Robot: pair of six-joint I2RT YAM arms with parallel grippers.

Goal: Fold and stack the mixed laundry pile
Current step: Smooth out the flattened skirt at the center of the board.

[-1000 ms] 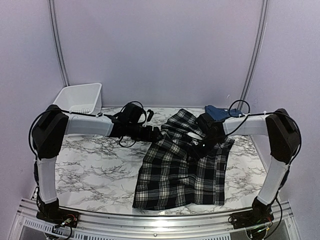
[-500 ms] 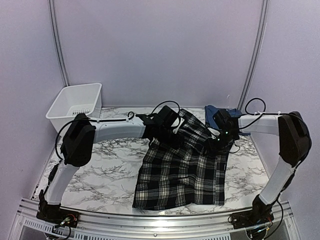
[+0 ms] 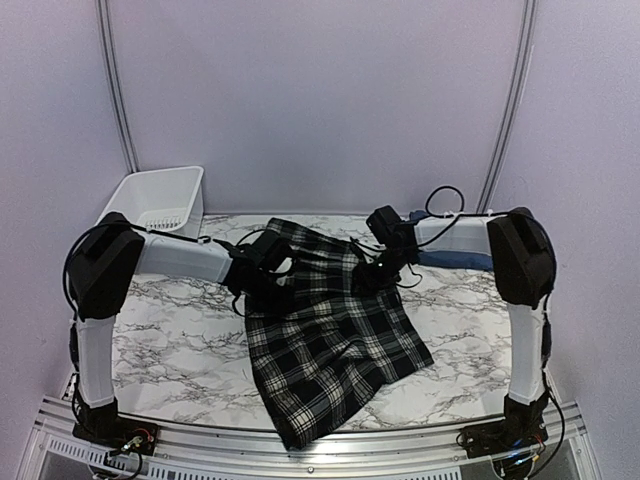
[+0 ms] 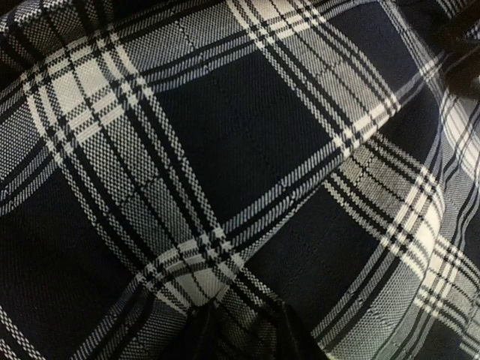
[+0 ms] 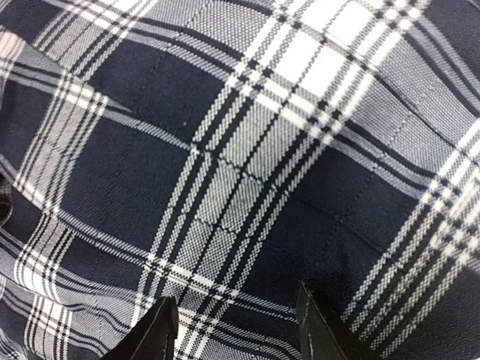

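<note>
Item: left gripper [image 4: 244,337], its two dark fingers close together with a ridge of the black-and-white plaid cloth garment [image 3: 330,340] rising between them. Whether the pinch has taken hold cannot be told.

Item: right gripper [image 5: 240,330], jaws plainly apart. The plaid weave runs flat across the gap, with no fold caught between them.

Location of goods: the plaid garment lies spread and skewed across the middle of the grey-veined marble-pattern table [image 3: 170,340], its near corner reaching the table's front edge. Both grippers are over its far half, left and right. The navy blue cloth t-shirt [image 3: 452,257] lies at the far right, partly behind the right arm. The white plastic bin [image 3: 160,200] stands at the far left corner.

Handling, by estimate: light, limp and not fragile. It will drape and sag from any single grip and slide easily on the smooth top. Best taken at an edge or corner, one in each gripper, rather than mid-panel.

Views compared: the wrist cameras give the weave, creases and finger spacing. The overhead camera alone gives the outline, the t-shirt and the bin, but hides both sets of jaws beneath the wrists.
</note>
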